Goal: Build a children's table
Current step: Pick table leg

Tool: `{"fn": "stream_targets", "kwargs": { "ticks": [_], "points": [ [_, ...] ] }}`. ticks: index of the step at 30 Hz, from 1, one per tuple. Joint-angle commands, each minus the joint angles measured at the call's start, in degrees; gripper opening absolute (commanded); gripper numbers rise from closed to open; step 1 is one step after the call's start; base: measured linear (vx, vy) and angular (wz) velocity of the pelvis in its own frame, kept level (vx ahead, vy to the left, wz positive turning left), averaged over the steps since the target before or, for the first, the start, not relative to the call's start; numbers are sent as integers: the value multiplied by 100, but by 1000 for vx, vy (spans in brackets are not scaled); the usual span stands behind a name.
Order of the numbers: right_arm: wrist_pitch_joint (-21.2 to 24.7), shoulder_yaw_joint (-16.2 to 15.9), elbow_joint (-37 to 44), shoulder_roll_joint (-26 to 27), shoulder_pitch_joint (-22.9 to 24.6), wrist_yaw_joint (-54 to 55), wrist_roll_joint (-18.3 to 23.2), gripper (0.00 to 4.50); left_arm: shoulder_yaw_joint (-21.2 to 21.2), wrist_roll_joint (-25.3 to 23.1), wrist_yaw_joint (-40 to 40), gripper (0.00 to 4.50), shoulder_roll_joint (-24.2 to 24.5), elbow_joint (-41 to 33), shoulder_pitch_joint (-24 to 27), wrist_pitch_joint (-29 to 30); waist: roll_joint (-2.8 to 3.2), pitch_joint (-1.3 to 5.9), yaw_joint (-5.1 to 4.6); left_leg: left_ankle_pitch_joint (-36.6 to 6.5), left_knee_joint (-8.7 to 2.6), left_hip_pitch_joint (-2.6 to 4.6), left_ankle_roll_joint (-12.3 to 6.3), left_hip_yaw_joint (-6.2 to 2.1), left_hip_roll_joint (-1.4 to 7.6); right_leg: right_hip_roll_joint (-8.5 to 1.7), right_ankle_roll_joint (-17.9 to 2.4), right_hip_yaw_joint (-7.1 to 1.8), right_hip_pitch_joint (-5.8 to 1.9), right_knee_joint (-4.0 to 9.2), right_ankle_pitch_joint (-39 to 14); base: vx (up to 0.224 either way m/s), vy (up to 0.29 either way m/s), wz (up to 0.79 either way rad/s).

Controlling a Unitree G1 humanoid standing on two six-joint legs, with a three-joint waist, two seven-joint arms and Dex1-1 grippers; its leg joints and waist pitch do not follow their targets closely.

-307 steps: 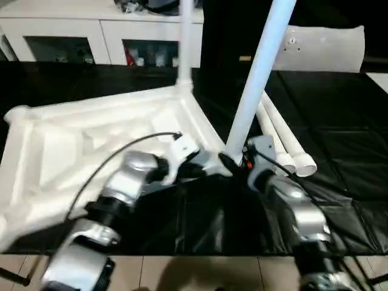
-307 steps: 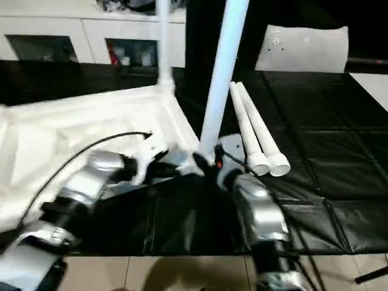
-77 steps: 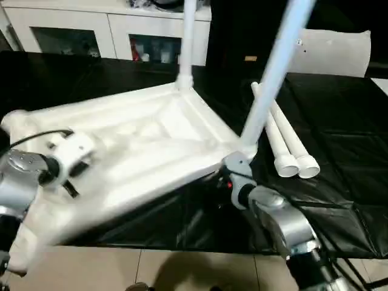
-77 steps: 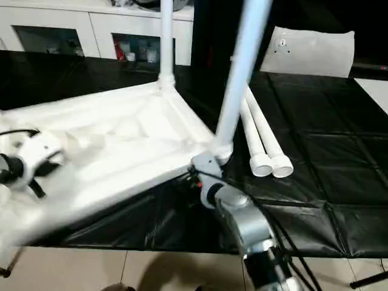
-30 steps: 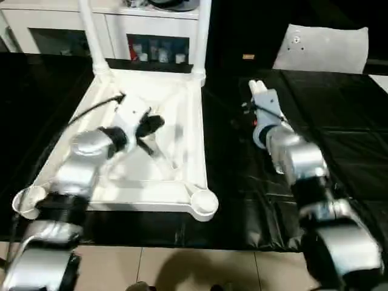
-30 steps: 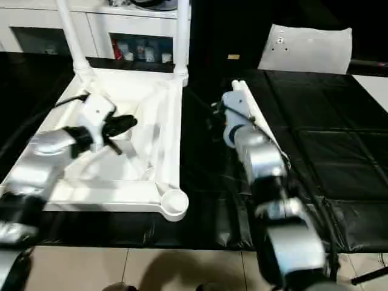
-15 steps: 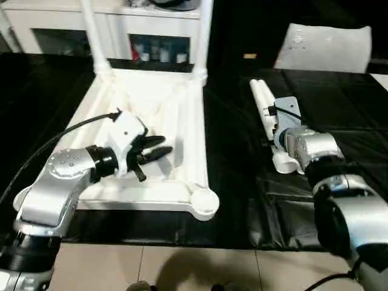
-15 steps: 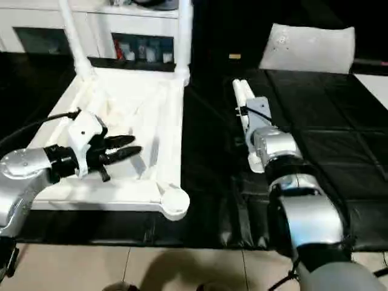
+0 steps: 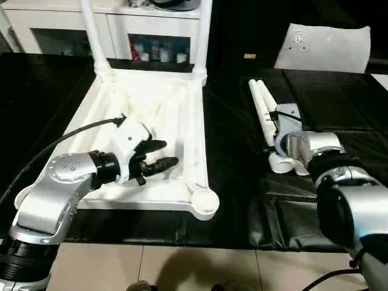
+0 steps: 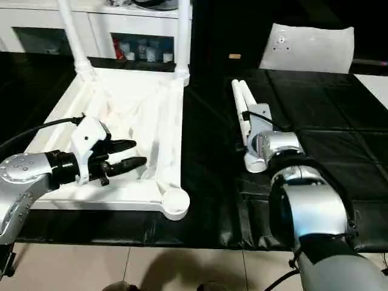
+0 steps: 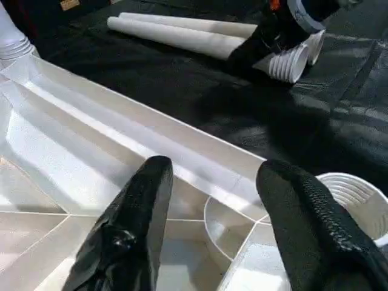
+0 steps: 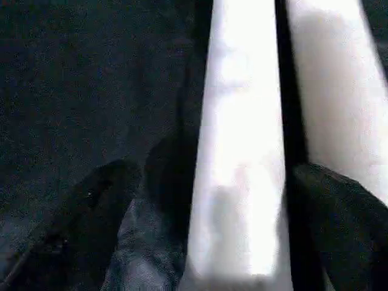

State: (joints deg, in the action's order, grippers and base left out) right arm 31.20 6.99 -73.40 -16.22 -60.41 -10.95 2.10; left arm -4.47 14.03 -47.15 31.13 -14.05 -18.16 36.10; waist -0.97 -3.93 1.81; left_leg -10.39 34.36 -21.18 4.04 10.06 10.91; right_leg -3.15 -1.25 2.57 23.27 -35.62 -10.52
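The white tabletop [image 9: 182, 109] lies upside down on the black mat, ribbed underside up. Two white legs [image 9: 91, 36] [image 9: 204, 30] stand in its far corner sockets. The near right socket [image 9: 205, 202] holds nothing. My left gripper [image 9: 159, 154] hovers open over the ribs near the tabletop's front edge, its fingers [image 11: 133, 224] spread apart. Two loose legs [image 9: 262, 103] lie side by side on the mat to the right. My right gripper [image 12: 242, 242] is down on them, open, with one finger [image 12: 145, 236] on either side of one tube [image 12: 242, 139].
A white cabinet with glass doors [image 9: 60, 30] runs along the back. A flat white board [image 9: 324, 45] leans at the back right. The black mat [image 9: 242, 206] ends near me, with tiled floor [image 9: 182, 267] beyond its front edge.
The tabletop, askew before, now lies square to the mat's front edge with both fitted legs on the far side. My right gripper left the standing leg and came down over the loose legs. My left gripper moved left and up.
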Motion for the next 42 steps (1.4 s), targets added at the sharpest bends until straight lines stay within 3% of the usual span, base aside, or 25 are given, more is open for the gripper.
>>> {"fn": "stream_targets", "kwargs": {
  "ticks": [1, 14, 17, 19, 25, 29, 34, 36, 37, 38, 40, 41, 42],
  "points": [
    [119, 77, -129, 20, -71, -118, 49, 398, -65, 70, 25, 297, 61, -144, -43, 87, 78, 382, -17, -1327, -349, 62, 162, -21, 154, -349, -1265, -228, -260, 377, -1138, 0, 0, 0],
    [319, 223, -254, 8, 100, -258, 120, 274, -185, 101, -59, 406, 115, -251, -19, 167, 74, 372, -19, -1473, -351, 75, 192, -27, 151, -348, -1211, -224, -230, 399, -1421, 0, 0, 0],
    [402, 232, -276, -15, 104, -279, 101, 256, -231, 104, -78, 414, 120, -247, -33, 180, 72, 371, -16, -1550, -348, 84, 204, -28, 151, -353, -1179, -224, -223, 412, -1548, 0, 0, 0],
    [404, 233, -278, -19, 105, -289, 97, 232, -241, 99, -74, 445, 117, -245, -38, 181, 67, 372, -16, -1575, -354, 80, 215, -37, 154, -355, -1150, -220, -225, 412, -1619, 0, 0, 0],
    [324, 343, -267, -25, 87, -303, 143, 196, -257, 72, 5, 450, 103, -214, -22, 133, 50, 391, -19, -1456, -343, 66, 202, -30, 151, -358, -1162, -225, -235, 402, -1497, 0, 0, 0],
    [176, 506, -218, -54, 42, -338, 278, 192, -214, 43, 146, 450, 30, -169, -18, 102, 47, 408, -18, -1392, -337, 65, 189, -28, 153, -355, -1185, -221, -243, 389, -1410, 0, 0, 0],
    [-327, 775, -52, -66, 45, -467, 547, 191, -54, -75, 647, 450, -324, 85, -137, -100, 51, 431, -13, -1318, -315, 53, 130, -19, 152, -359, -1220, -224, -265, 390, -1246, 0, 0, 0],
    [-938, 1024, 180, -13, 109, -746, 779, 191, -8, -234, 1012, 450, -513, 230, -206, -259, 80, 432, -8, -1261, -312, 45, 88, -19, 153, -360, -1242, -222, -265, 383, -1145, 0, 0, 0],
    [-1132, 1123, 306, 8, 142, -904, 874, 191, 30, -277, 1195, 450, -630, 303, -249, -306, 55, 441, -11, -1244, -304, 32, 46, -12, 156, -361, -1245, -223, -285, 383, -1074, 0, 0, 0],
    [-1189, 1234, 420, 30, 171, -976, 997, 191, 62, -264, 1293, 450, -732, 360, -297, -320, 79, 459, 3, -1097, -298, 31, -9, -17, 155, -360, -1278, -223, -296, 362, -901, 0, 0, 0],
    [-1231, 1414, 622, 68, 224, -1093, 1219, 191, 113, -190, 1400, 450, -894, 431, -378, -304, 60, 463, 0, -960, -297, 26, -102, -7, 152, -340, -1365, -219, -304, 344, -660, 0, 0, 0],
    [-1212, 1588, 1063, 154, 382, -1432, 1539, 191, 181, 7, 1457, 450, -1126, 493, -506, -200, 84, 472, 10, -902, -292, 24, -139, -17, 160, -355, -1423, -213, -309, 330, -572, 0, 0, 0],
    [-1208, 1618, 1154, 173, 416, -1510, 1600, 191, 194, 49, 1464, 450, -1173, 503, -531, -175, 59, 458, 9, -910, -294, 10, -189, 6, 138, -334, -1406, -219, -327, 354, -540, 0, 0, 0]
  ]
}}
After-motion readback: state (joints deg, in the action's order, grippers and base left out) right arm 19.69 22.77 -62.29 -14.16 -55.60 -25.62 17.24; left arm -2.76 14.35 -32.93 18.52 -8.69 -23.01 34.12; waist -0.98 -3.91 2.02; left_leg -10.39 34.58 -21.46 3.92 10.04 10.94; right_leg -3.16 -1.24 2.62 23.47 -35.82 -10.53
